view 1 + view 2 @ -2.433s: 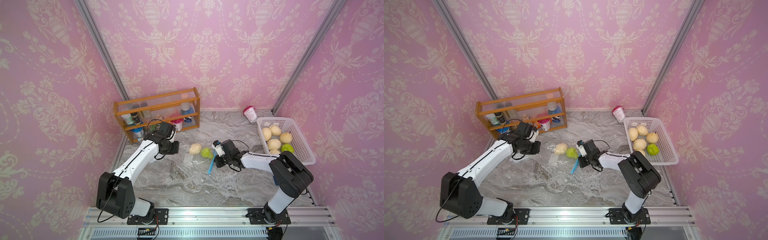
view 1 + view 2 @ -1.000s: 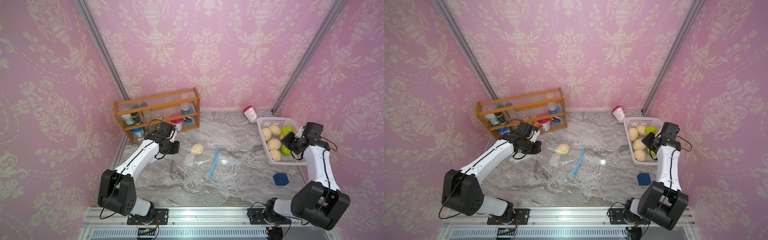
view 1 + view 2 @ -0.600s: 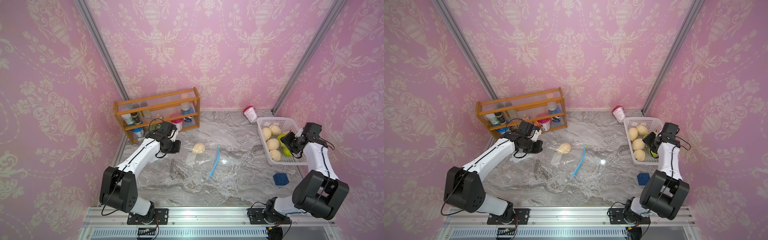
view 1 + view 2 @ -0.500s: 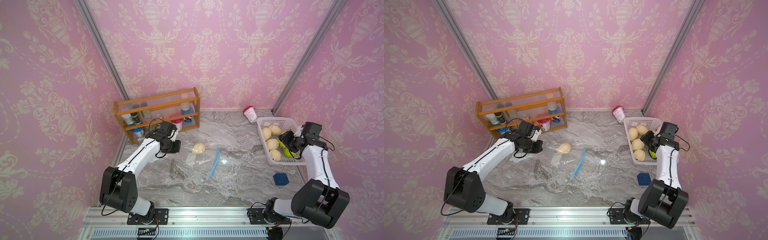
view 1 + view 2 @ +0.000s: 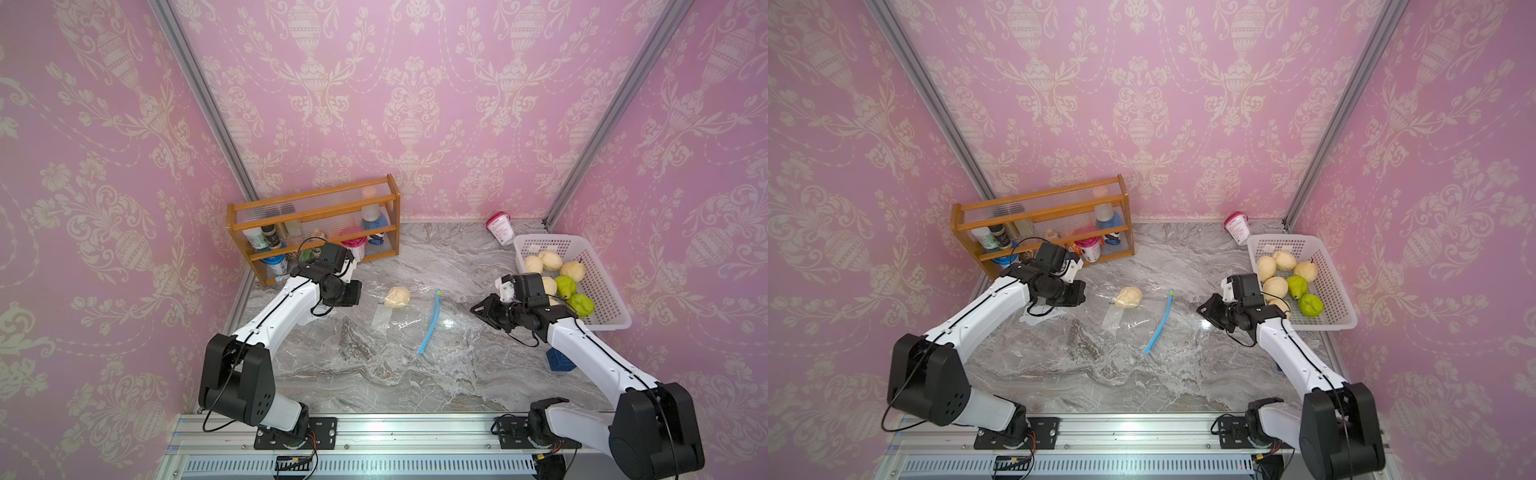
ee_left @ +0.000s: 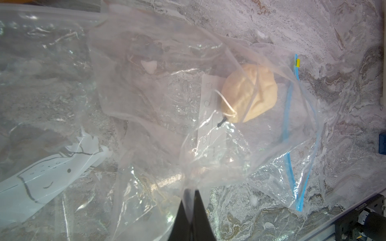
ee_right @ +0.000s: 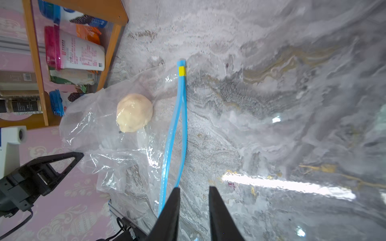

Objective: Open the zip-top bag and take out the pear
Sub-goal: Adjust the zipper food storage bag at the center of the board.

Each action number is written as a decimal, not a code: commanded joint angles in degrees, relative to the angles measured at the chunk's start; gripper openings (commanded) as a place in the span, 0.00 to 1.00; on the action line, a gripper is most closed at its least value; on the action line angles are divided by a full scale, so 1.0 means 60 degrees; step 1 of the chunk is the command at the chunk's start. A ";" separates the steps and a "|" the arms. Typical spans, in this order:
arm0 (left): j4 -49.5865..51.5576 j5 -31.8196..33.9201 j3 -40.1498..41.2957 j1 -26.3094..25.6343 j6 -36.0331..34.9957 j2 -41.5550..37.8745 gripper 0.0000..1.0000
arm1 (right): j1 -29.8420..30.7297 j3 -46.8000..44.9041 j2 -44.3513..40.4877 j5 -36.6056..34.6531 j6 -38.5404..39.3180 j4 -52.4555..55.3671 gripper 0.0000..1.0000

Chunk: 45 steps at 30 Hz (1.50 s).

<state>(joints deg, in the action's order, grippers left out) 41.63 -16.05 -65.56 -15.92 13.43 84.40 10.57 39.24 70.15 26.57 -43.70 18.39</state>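
Observation:
The clear zip-top bag (image 6: 167, 125) lies on the marble table, its blue zip strip (image 5: 430, 328) (image 5: 1158, 328) (image 7: 177, 125) gaping towards the right arm. A pale yellow pear (image 5: 397, 297) (image 5: 1128, 297) (image 6: 250, 92) (image 7: 134, 112) with a dark stem lies inside, near the far end of the zip. My left gripper (image 6: 191, 191) (image 5: 353, 293) is shut on a fold of the bag's plastic at the end away from the zip. To the right of the zip, my right gripper (image 7: 193, 188) (image 5: 476, 309) (image 5: 1202, 309) hovers open with nothing between its fingers.
A white basket (image 5: 606, 316) (image 5: 1337, 320) with several yellow and green fruits stands at the right edge. A wooden rack (image 5: 311, 199) of jars fills the back left. A pink-lidded tub (image 5: 500, 226) lies at the back, and a blue cube (image 5: 561, 361) sits under the right arm.
The right gripper opened over the basket, left a green fruit there, and swung back left towards the bag with its jaws partly open. The left gripper stayed shut on the bag.

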 commanded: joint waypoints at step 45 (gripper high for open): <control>0.0364 0.1942 -0.0787 -0.1752 0.0306 -0.0973 0.00 | 0.2050 0.0701 0.3117 -0.0400 -0.1364 -0.3109 0.52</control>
<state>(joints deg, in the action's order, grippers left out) 41.74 -8.14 -71.59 -26.83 14.31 77.78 22.06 41.12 91.29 25.67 -54.96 -3.86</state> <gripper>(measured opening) 0.039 0.514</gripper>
